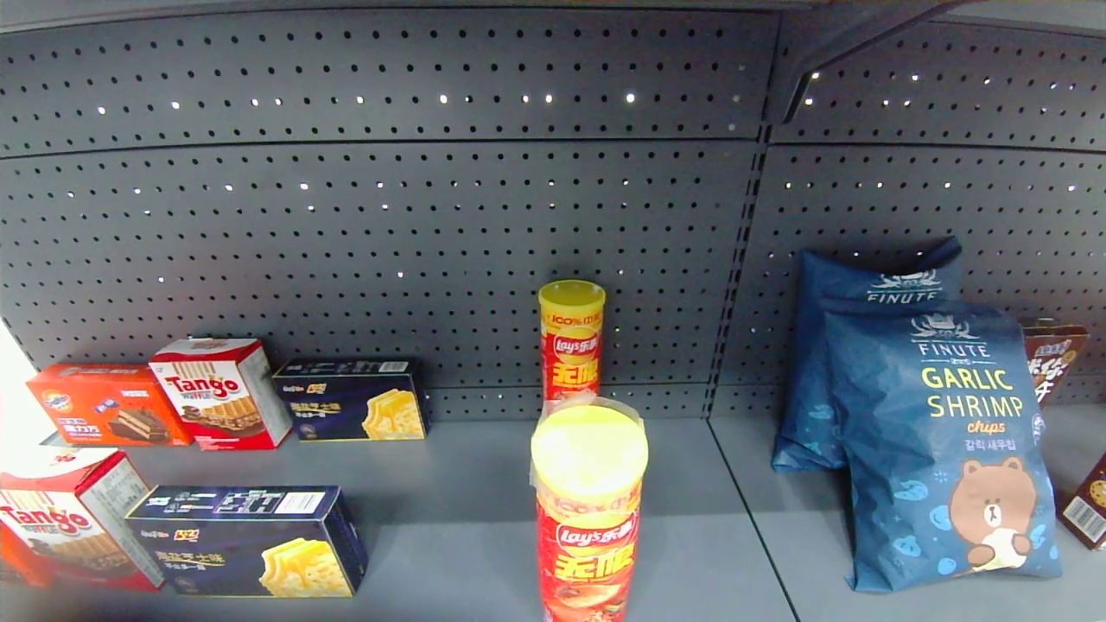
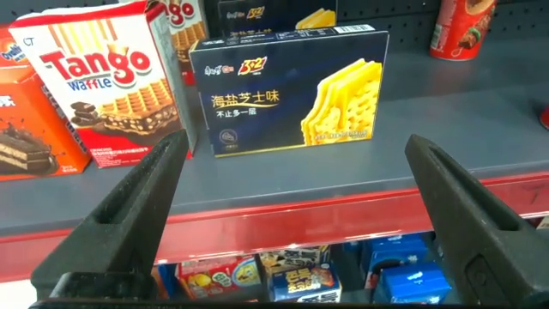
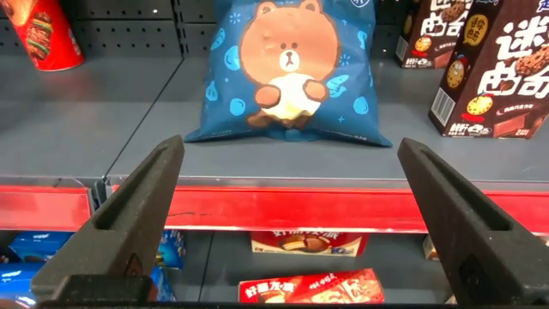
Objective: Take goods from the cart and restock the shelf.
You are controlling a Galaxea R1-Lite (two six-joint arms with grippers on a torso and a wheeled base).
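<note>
Notably, wrist views show left claw [image 2: 296,144] and right claw [image 3: 292,144] spread empty before the shelf edge [image 2: 283,219].

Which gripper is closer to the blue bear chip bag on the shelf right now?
Right. The right gripper faces the chip bag straight across the shelf edge; the left gripper faces the dark cracker box, far along the shelf to the left.

The shelf [image 1: 449,484] was finished in smooth, matt grey painted metal, and its perforated back panel [image 1: 389,216] likewise. The chip bag [image 1: 942,449] was made of glossy, creased plastic film. The dark blue box [image 1: 251,540] was printed card with a slight sheen. The canister [image 1: 587,536] was glossy and capped by a yellow plastic lid [image 1: 589,449]. The left tool [image 2: 296,146] and right tool [image 3: 292,144] were moulded in matt black plastic.
</note>
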